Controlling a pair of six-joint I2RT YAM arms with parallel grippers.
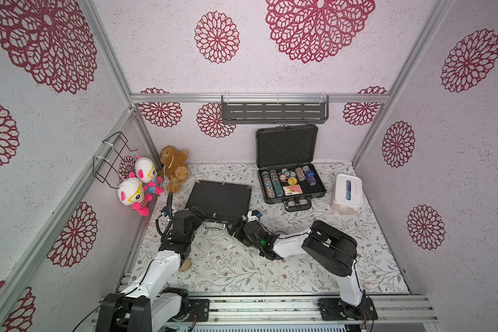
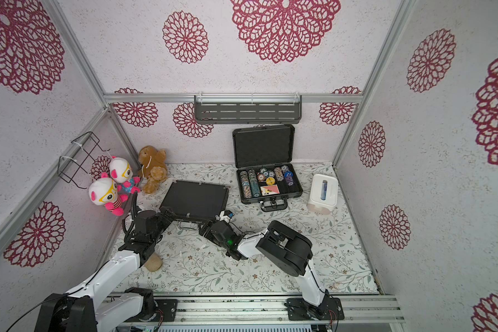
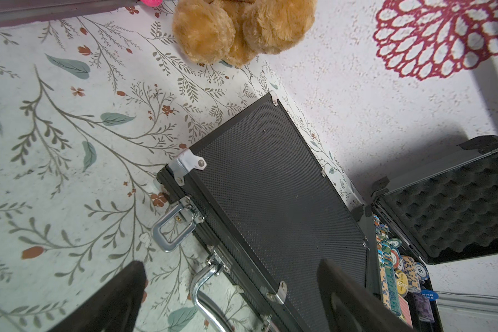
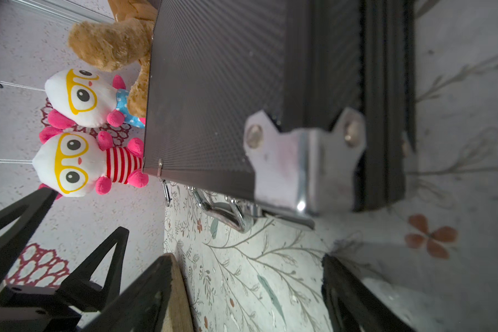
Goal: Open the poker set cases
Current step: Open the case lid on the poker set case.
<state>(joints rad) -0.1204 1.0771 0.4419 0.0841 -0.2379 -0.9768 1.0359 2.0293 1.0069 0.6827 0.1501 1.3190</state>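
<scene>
Jaws of the left gripper (image 3: 230, 267) stand spread over the handle edge of the thin black case (image 1: 219, 198); the right gripper (image 4: 247, 258), also spread and empty, faces its front corner. That case lies lid-down, left of the grey case (image 1: 292, 184), which stands open.

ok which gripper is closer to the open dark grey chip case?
Right. The right gripper is at the front corner of the thin black textured case nearest the open dark grey chip case; the left gripper is at the thin case's other front end, farther away.
</scene>
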